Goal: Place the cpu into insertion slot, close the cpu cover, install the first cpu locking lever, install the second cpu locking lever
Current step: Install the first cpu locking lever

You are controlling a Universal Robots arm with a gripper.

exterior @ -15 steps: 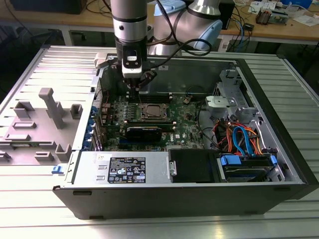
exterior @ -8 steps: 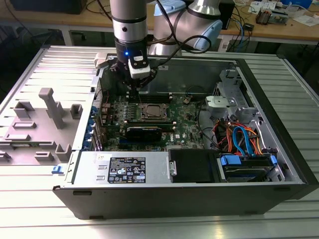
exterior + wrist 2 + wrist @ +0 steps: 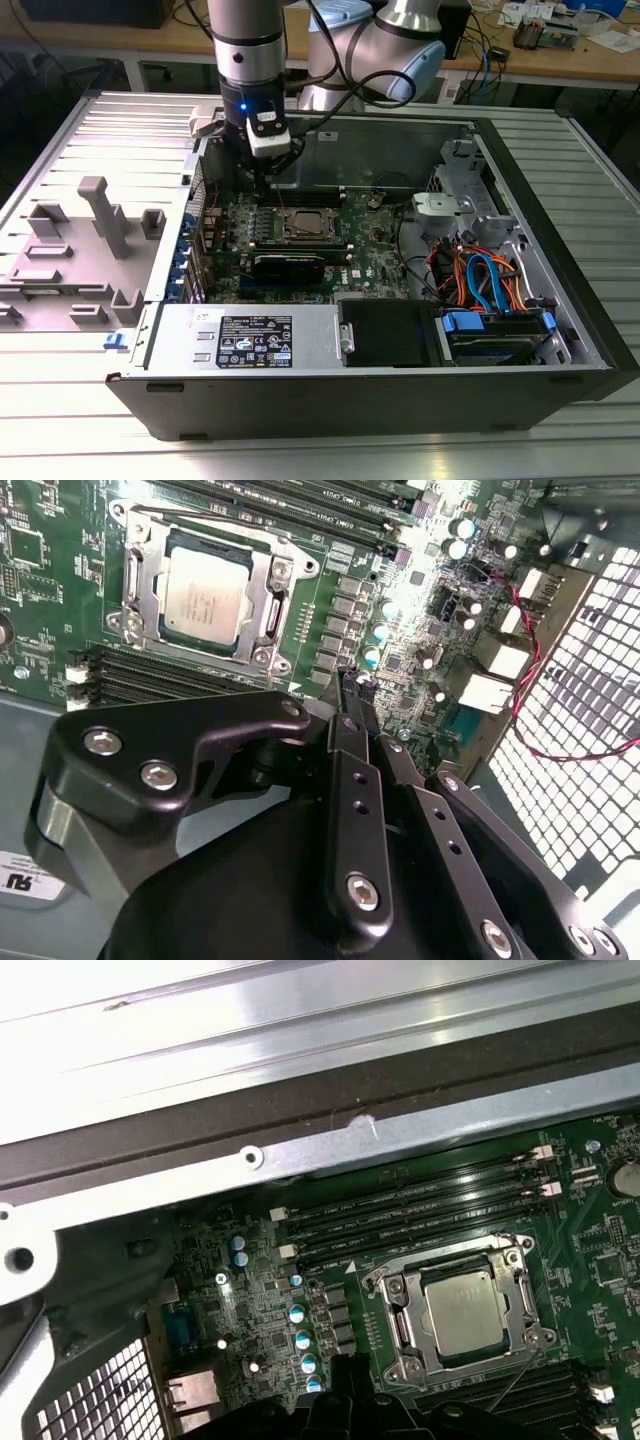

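Note:
The cpu lies flat in the insertion slot on the green motherboard, its silver top showing. The cpu cover lies down around it as a silver frame. A thin wire lever runs off one corner of the frame. My gripper hangs above the board, off the socket toward the exterior view's left, over the small capacitors. Its black fingers are shut together with nothing between them.
The open computer case sits on a ribbed metal table. Long black memory slots flank the socket. A perforated rear wall with port blocks stands close to the gripper. A black drive box and cables fill the case's front right.

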